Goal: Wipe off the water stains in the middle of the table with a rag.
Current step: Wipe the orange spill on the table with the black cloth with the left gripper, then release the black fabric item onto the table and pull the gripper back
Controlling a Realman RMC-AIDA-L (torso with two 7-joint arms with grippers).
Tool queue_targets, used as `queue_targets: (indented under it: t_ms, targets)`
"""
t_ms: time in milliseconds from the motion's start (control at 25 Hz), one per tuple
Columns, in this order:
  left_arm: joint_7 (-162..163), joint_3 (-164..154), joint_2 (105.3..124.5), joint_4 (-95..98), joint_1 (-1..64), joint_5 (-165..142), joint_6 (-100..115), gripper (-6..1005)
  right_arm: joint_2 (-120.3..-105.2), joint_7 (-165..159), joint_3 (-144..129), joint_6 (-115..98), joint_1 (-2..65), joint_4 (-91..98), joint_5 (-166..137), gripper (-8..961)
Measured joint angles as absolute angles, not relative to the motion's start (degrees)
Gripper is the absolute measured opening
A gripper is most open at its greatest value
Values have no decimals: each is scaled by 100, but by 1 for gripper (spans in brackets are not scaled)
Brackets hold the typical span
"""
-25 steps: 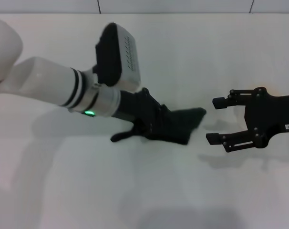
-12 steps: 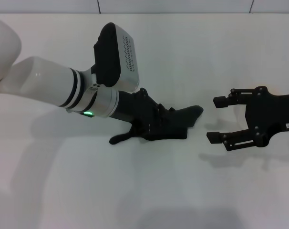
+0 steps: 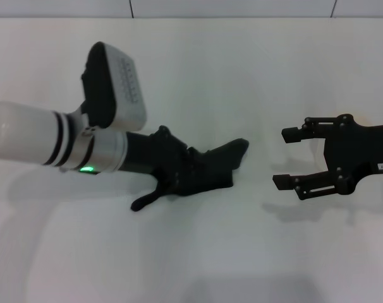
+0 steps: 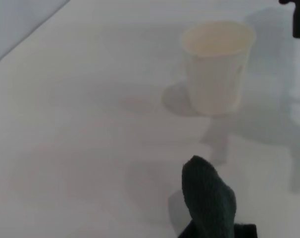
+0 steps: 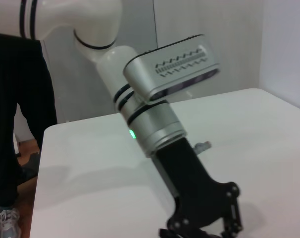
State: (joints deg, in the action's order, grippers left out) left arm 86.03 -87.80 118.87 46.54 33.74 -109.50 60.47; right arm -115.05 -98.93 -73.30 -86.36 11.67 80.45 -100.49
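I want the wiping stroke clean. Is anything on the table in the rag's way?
Nothing visible blocks it. The left tool presses the rag on the bare table. The cup stands apart beyond it; the right tool hovers aside. No stain shows.

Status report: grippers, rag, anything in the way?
Left gripper shut on rag, pressed to table. Right gripper open, hovering aside. No stain visible.

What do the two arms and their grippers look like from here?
The left arm is glossy white with black rings, a silver wrist band with a green light, and a white-faced camera box. The left gripper is black. The right gripper is black linkage fingers with bolts and a small white label.
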Motion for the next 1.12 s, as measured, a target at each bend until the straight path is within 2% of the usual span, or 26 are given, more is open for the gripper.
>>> queue_targets:
  t_ms: [80, 200, 480, 1120]
  targets:
    - [8640, -8778, 11883, 4748, 3283, -10990, 6081, 153, -11505, -9893, -7340, -8629, 1170, 8045, -10044, 841]
    - [8910, -8744, 11885, 5317, 2749, -11363, 6171, 161, -11506, -9895, -7363, -8623, 1177, 8045, -10032, 841]
    - [8912, -8168, 11899, 5709, 2215, -11367, 6530, 180, -11514, -9896, -7509, -8522, 1161, 8007, -10019, 841]
    - [8995, -7363, 11907, 5283, 2323, -11126, 6963, 225, -11514, -9896, -7598, -8463, 1187, 8012, -10018, 841]
